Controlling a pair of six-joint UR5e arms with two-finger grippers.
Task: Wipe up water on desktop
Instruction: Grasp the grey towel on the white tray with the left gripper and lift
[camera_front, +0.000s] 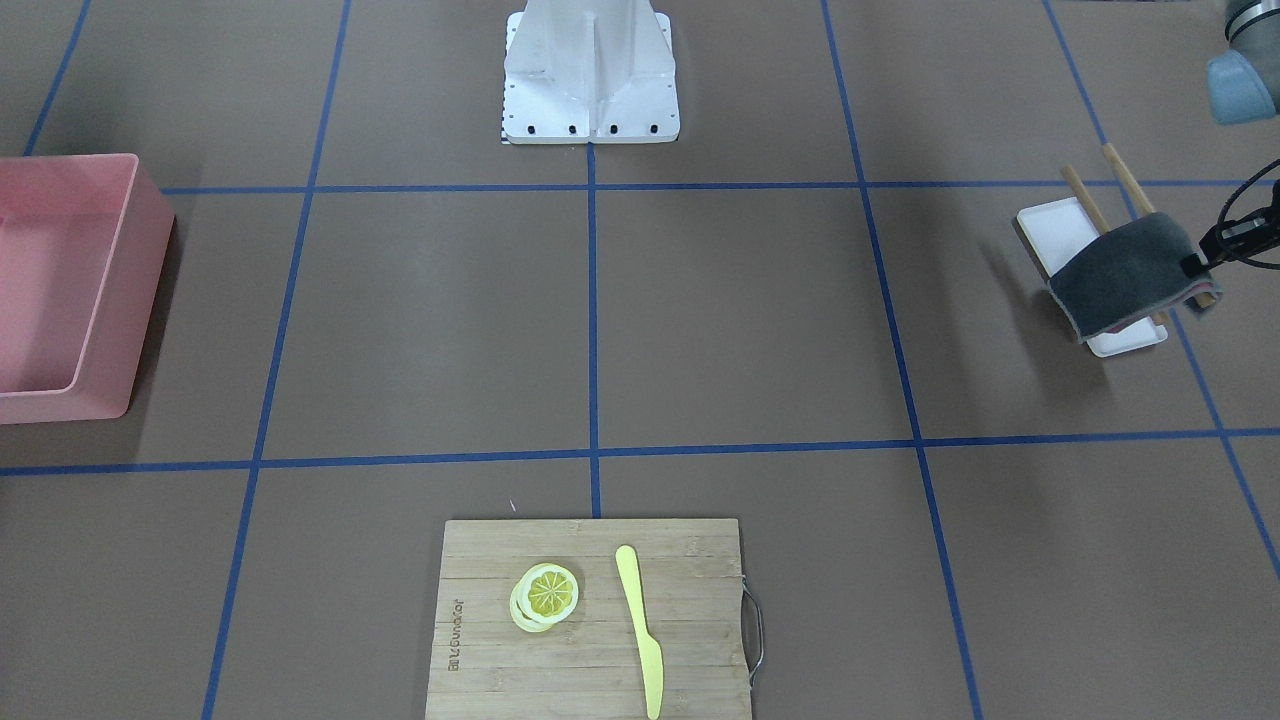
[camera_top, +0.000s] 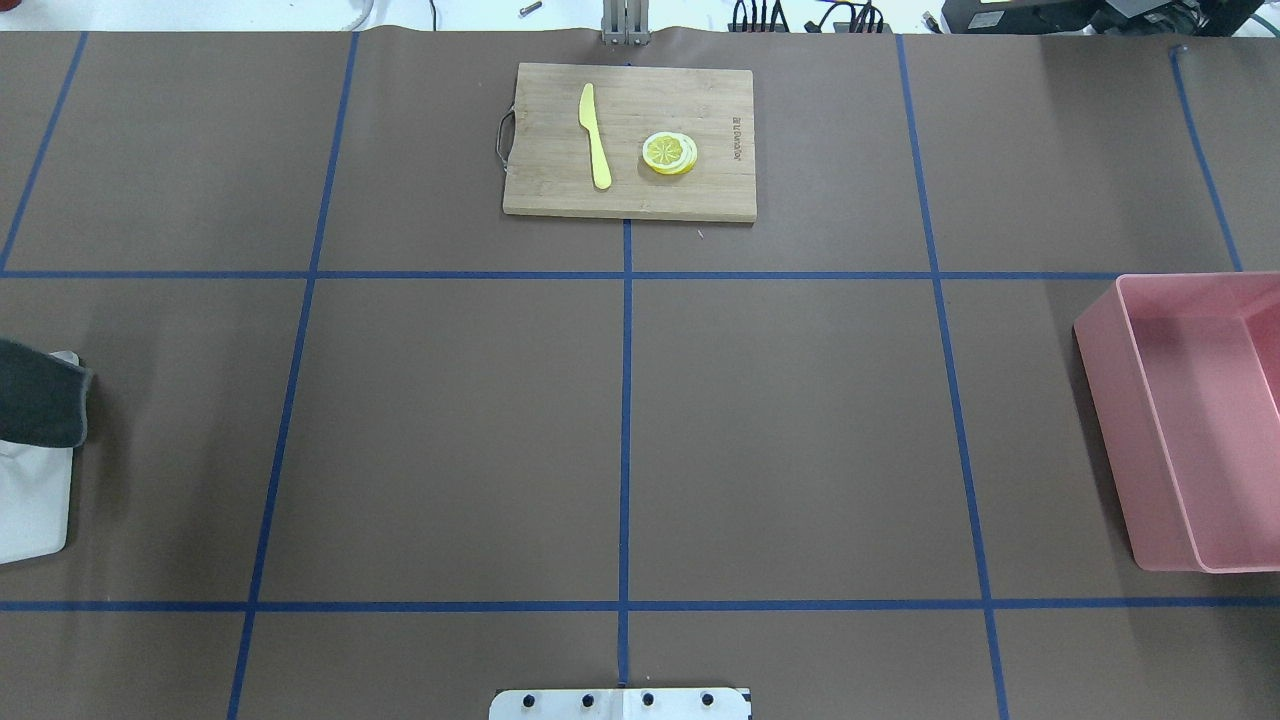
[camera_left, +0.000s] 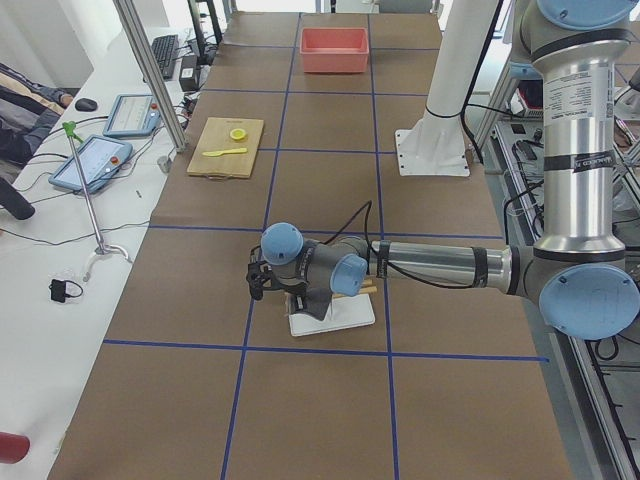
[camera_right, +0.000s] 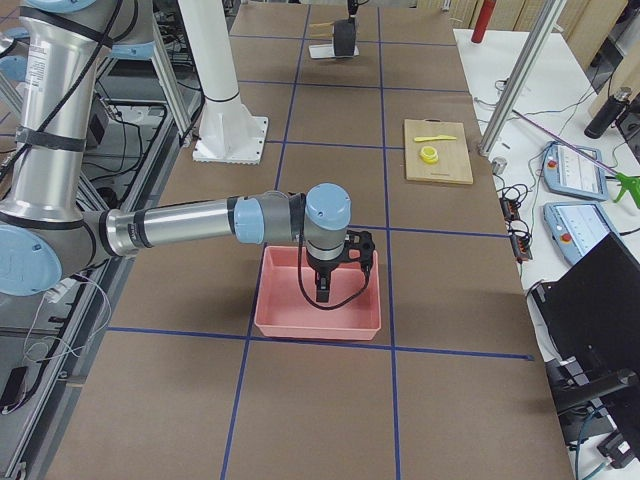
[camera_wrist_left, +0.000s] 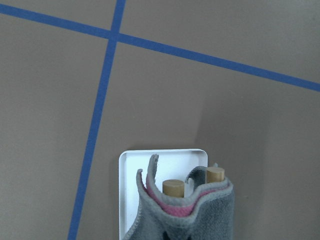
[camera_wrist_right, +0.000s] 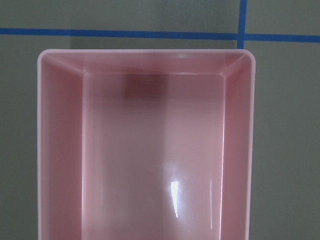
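Observation:
The brown desktop (camera_front: 740, 320) with blue tape lines shows no water that I can make out. A grey cloth (camera_front: 1125, 275) with a pink inner layer hangs over two wooden rods (camera_front: 1085, 200) on a white tray (camera_front: 1060, 230) at the robot's far left. My left gripper (camera_front: 1200, 265) is right at the cloth's edge; it is shut on the cloth. The left wrist view shows the cloth (camera_wrist_left: 200, 220) and rod ends (camera_wrist_left: 173, 187) close below. My right gripper (camera_right: 322, 290) hangs over the pink bin (camera_right: 270, 310); I cannot tell its state.
The pink bin (camera_top: 1100, 330) sits at the robot's right side. A bamboo cutting board (camera_top: 720, 90) at the far edge carries a yellow knife (camera_top: 595, 135) and lemon slices (camera_top: 668, 153). The white robot base (camera_front: 590, 80) stands at the near middle.

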